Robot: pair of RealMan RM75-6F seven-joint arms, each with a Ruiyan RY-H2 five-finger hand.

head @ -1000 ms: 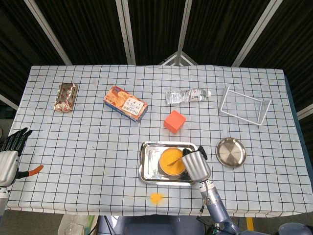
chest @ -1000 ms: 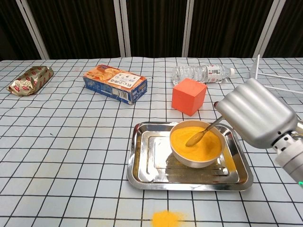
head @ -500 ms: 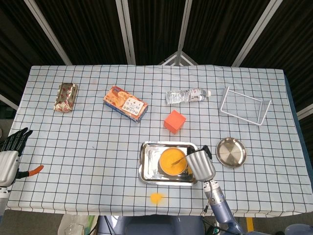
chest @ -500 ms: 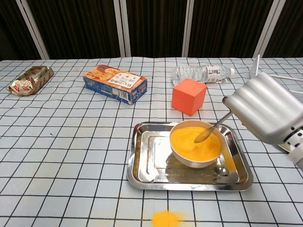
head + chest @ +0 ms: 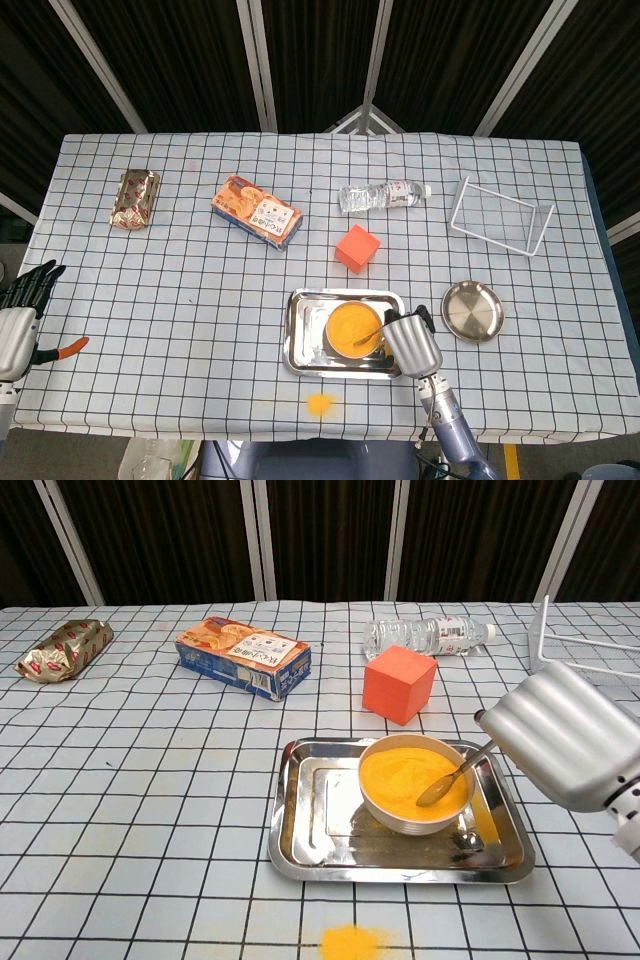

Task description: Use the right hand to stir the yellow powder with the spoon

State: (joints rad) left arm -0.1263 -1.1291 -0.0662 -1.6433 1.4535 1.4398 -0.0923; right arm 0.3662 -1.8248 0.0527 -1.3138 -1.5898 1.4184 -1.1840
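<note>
Right hand (image 5: 565, 738) grips one spoon (image 5: 447, 782), tip in one bowl (image 5: 415, 783) of powder (image 5: 405, 775), at 4 o'clock on one tray (image 5: 300, 825); left hand (image 5: 22, 312) idle, fingers apart.

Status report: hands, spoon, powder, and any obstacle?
Right hand holds spoon, tip in yellow powder in bowl. Left hand open at table edge, idle. Nothing blocking the bowl; some powder spilled before tray.

A staged lab bench: checkered tablecloth (image 5: 200, 300) against black curtains (image 5: 320, 540) on metal framing.
</note>
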